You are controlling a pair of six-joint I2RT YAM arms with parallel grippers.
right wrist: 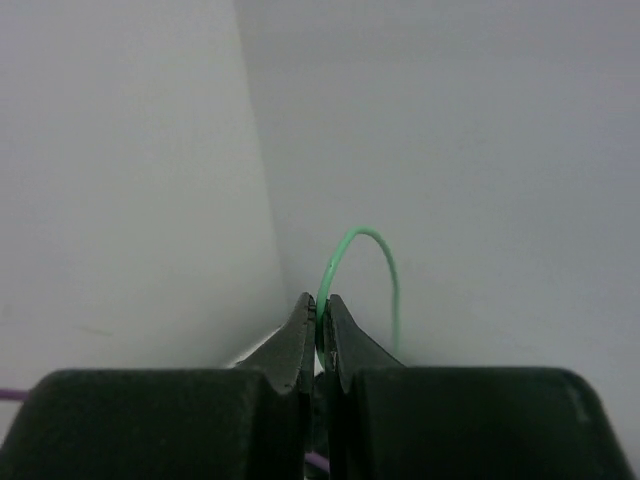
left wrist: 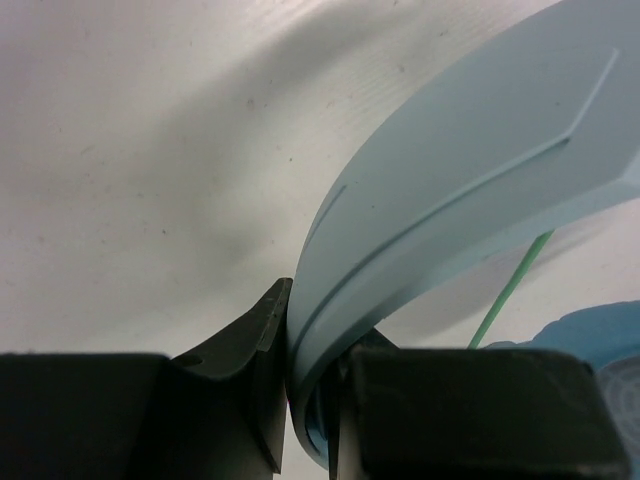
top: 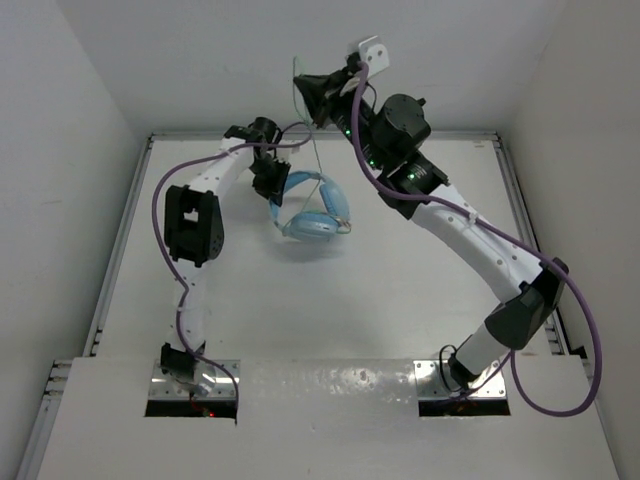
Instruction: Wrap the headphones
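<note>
Left gripper [left wrist: 312, 345] clamped on headband [left wrist: 450, 180] of headphones [top: 310, 215], right gripper [right wrist: 322, 315] pinching green cable [right wrist: 375, 240], loop arching just beyond its fingertips

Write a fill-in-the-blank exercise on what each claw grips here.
The left claw is shut on the ____ of the headphones.
The right claw pinches the thin ____ cable.
The headphones' colour is light ____.
Missing words: headband; green; blue.
</note>
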